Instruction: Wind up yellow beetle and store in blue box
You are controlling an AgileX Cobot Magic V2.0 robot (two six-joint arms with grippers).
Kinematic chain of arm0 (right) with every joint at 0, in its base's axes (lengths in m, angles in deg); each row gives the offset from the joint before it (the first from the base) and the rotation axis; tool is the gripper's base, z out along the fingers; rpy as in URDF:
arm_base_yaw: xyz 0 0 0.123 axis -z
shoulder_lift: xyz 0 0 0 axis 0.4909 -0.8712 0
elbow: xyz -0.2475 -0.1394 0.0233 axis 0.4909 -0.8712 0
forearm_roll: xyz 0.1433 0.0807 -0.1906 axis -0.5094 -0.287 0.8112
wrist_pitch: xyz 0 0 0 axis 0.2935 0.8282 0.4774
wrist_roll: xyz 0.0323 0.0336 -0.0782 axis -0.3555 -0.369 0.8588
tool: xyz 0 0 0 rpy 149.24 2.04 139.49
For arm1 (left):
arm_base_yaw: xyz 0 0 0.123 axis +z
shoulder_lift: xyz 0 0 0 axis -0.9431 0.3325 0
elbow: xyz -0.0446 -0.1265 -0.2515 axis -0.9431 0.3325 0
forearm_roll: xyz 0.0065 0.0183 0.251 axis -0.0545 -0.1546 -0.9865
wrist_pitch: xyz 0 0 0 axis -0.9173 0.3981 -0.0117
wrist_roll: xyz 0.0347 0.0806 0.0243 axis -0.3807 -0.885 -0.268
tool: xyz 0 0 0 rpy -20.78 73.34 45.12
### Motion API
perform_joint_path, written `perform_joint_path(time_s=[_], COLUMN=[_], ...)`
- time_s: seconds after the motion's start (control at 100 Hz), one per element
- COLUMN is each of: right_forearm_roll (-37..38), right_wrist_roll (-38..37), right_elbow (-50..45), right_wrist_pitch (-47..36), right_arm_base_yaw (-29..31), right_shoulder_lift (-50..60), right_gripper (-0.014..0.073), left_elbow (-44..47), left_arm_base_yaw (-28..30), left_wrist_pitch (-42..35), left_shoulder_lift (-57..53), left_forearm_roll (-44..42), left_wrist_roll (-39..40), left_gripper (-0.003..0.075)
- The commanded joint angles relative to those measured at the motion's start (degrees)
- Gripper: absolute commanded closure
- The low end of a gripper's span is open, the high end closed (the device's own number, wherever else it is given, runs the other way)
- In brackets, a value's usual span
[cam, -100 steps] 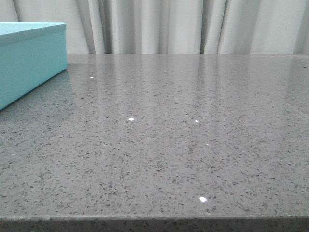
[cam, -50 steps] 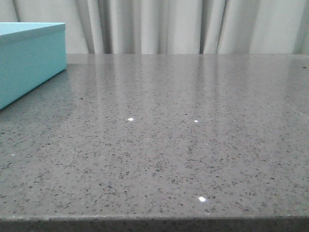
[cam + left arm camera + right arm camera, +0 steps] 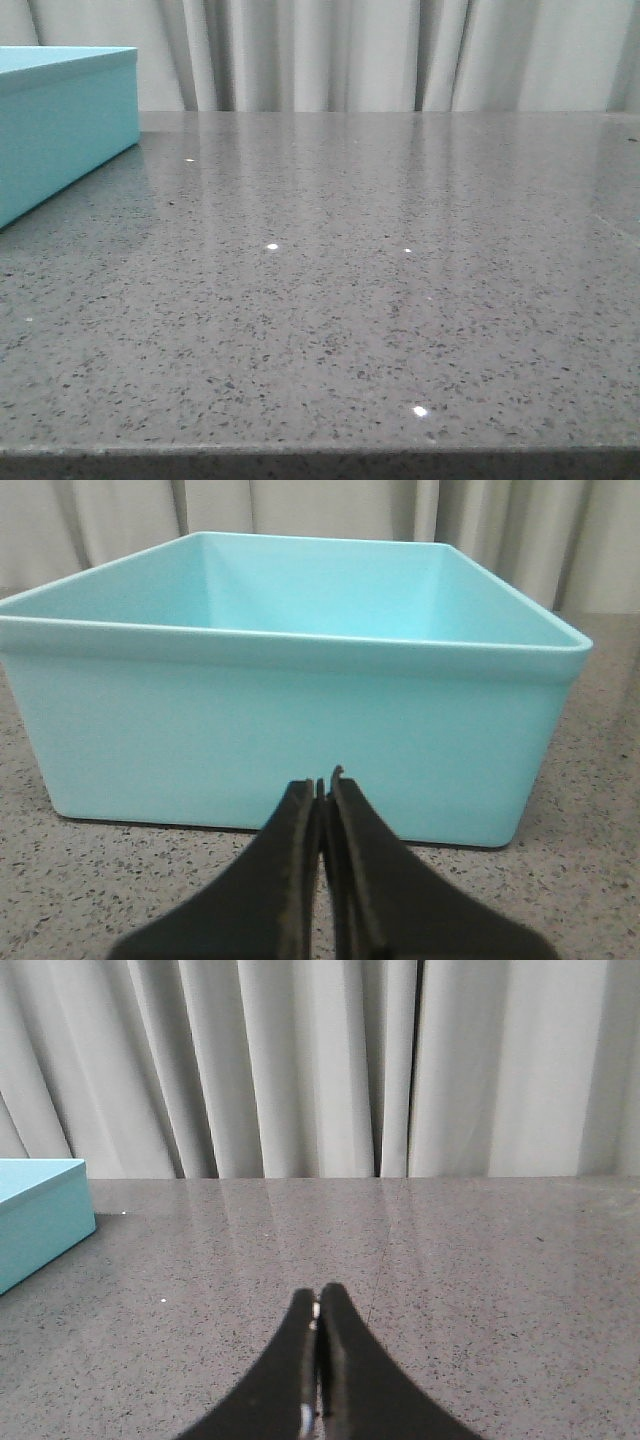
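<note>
You had both grippers pressed together on nothing: left gripper [image 3: 322, 792] facing the blue box [image 3: 290, 730], right gripper [image 3: 317, 1305] over bare table [image 3: 450, 1260]. Yellow beetle wasn't visible in any view; can't tell if it was stored. Box looked empty as far as shown.

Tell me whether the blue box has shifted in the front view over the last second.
No. The blue box keeps its place: its near corner sits at the same spot against the curtain and the table's far edge.
</note>
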Motion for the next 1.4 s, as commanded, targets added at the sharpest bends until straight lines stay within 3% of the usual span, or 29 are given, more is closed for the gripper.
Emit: perform_joint_path(time_s=[0.0, 0.8, 0.92, 1.18, 1.39], right_forearm_roll=[1.2, 1.2, 1.2, 1.1, -0.8], right_wrist_roll=[0.6, 0.6, 0.6, 0.6, 0.6], right_elbow=[1.3, 0.7, -2.2, -12.3, -18.3], right_wrist_pitch=[-4.6, -5.4, -11.4, -34.1, -37.4], right_arm_base_yaw=[0.0, 0.2, 1.6, 9.0, 13.0], right_shoulder_lift=[-0.9, -0.9, -0.9, -0.9, -0.8], right_gripper=[0.0660, 0.0660, 0.0660, 0.0660, 0.0660], left_elbow=[2.5, 2.5, 2.5, 2.5, 2.5], left_arm_base_yaw=[0.0, 0.0, 0.0, 0.0, 0.0], left_wrist_pitch=[-4.5, -4.5, -4.5, -4.5, -4.5], left_shoulder_lift=[-1.8, -1.8, -1.8, -1.8, -1.8], left_forearm_roll=[0.5, 0.5, 0.5, 0.5, 0.5], left_wrist_roll=[0.5, 0.5, 0.5, 0.5, 0.5], left_gripper=[0.0741, 0.0741, 0.0741, 0.0741, 0.0741])
